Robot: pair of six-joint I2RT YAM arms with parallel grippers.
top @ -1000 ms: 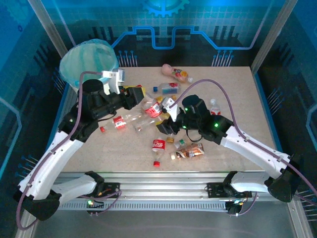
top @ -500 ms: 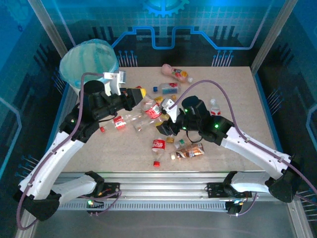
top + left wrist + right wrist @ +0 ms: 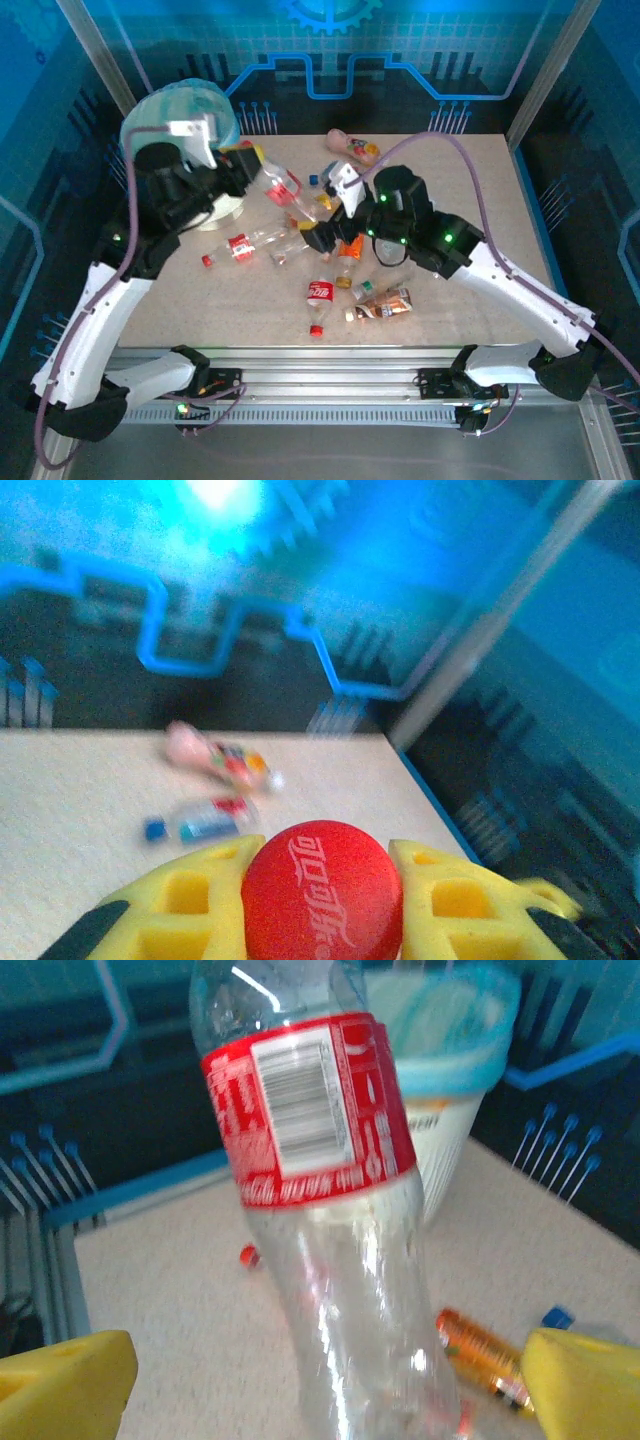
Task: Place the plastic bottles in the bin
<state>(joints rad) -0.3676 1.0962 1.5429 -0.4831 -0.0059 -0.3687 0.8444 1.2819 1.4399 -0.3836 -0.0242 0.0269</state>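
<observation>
Speckled beige tabletop [image 3: 500, 220] inside blue-lit panels carries the scattered plastic bottles [image 3: 285, 245]. Nearest the arm bases lie a cola bottle [image 3: 320, 292] and, just beside it on the right, a brown-labelled bottle [image 3: 382, 304]. Further in, a small red-labelled bottle [image 3: 236, 247] lies left of centre, and an orange bottle [image 3: 348, 250] lies near the right gripper [image 3: 330, 1370]. That gripper's yellow fingers [image 3: 60, 1385] are spread wide and hold nothing. The right wrist view looks between them at a clear bottle with a red label [image 3: 310, 1110], which touches neither finger. The left gripper [image 3: 250, 158] pinches this bottle at its red cap [image 3: 322, 885], pressed tight on both sides, and holds it above the table. Beyond, a blue-capped bottle [image 3: 200, 820] and a pink bottle [image 3: 215, 758] lie near the far edge. The bin [image 3: 180, 112] stands at the far left corner, just behind the left wrist, and the held bottle is not yet over it.
</observation>
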